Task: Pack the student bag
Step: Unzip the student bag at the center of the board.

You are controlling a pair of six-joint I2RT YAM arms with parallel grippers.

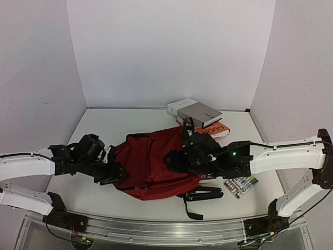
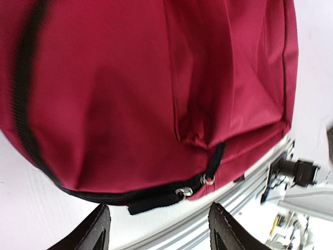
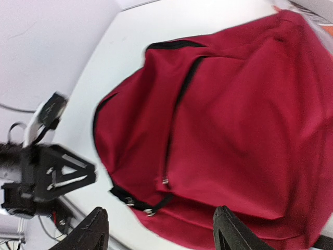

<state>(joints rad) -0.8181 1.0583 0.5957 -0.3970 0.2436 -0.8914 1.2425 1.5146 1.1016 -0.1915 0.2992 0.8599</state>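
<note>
Both sets of jaws gape empty, left arm [image 1: 31,166] beside and right arm [image 1: 281,153] above the student bag [image 1: 151,164] lying limp mid-surface, so pinching loose fabric instead of the tiny zip pull [image 2: 180,192] could drag it off the near edge!

Left end effector [image 2: 158,205] and right end effector [image 3: 159,208] low, pointed toward each other, jaws apart.

White counter [image 1: 106,130], grey-and-white book [image 1: 193,111] at its far side, lying atop an orange book [image 1: 218,130]; pack of coloured markers [image 1: 241,186] toward the right, metal rail [image 1: 156,228] along the near edge
</note>
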